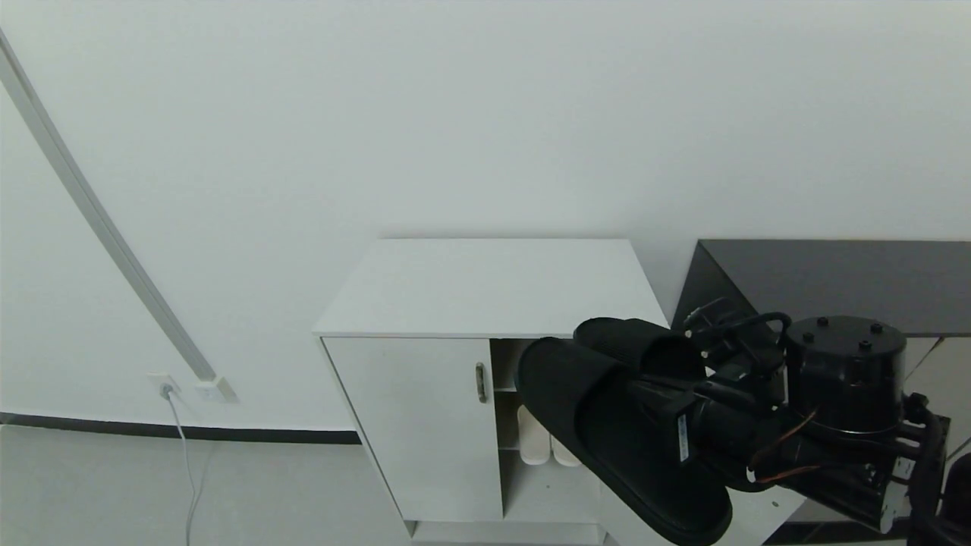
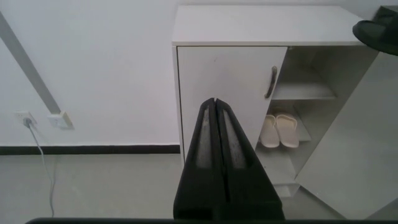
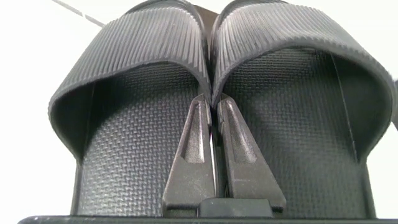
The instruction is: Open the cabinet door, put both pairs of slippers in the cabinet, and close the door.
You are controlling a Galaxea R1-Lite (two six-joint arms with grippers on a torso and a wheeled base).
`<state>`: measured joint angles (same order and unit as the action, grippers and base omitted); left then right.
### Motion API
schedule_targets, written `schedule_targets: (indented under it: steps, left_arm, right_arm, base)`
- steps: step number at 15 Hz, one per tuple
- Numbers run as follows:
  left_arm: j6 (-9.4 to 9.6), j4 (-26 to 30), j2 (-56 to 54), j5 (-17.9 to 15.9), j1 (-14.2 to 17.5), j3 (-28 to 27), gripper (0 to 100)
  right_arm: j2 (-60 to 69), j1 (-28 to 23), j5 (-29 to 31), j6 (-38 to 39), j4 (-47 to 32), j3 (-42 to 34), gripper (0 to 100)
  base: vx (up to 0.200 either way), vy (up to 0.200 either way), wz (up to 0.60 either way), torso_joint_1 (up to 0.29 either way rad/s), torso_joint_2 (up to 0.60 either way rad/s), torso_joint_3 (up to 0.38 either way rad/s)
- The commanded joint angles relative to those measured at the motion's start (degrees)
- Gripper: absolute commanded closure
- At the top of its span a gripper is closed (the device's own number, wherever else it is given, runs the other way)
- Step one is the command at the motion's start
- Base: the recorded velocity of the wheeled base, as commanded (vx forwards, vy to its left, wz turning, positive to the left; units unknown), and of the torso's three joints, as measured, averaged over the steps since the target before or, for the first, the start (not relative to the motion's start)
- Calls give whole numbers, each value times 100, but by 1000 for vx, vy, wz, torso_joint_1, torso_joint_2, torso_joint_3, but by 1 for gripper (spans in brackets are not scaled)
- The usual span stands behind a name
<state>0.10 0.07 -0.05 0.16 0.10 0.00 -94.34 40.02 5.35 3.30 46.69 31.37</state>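
Right tool (image 3: 212, 109) is clenched on the pair of black slippers (image 1: 607, 409), pinching their two touching inner edges. The pair hangs just in front of the cabinet (image 1: 485, 288), at its open right half. The white slippers (image 2: 278, 129) sit on a shelf inside the cabinet. Left tool (image 2: 215, 109) is clenched on nothing, facing the cabinet's closed left door (image 1: 417, 425).

Judgement: the slippers are light, soft and bendy, and the ribbed rubber is not slippery. The joined inner edges are a sound hold, though the toes may droop.

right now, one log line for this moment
right pincer: shut on black slippers, in front of cabinet | left pincer: shut, empty | cabinet: right side open | white slippers: on shelf inside
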Motion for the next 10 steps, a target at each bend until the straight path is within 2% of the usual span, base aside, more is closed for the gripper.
schedule_targets:
  steps: [1,10]
  left_arm:
    - [-1,1,5,2,-1,0,100]
    - [-1,1,5,2,-1,0,100]
  right_arm:
    - [56,32,-8,4,-2,-17,100]
    - [223,155,-8,-14,-2,-201,100]
  base:
    - [0,0,0,-139,305,159]
    - [0,0,0,-158,365,201]
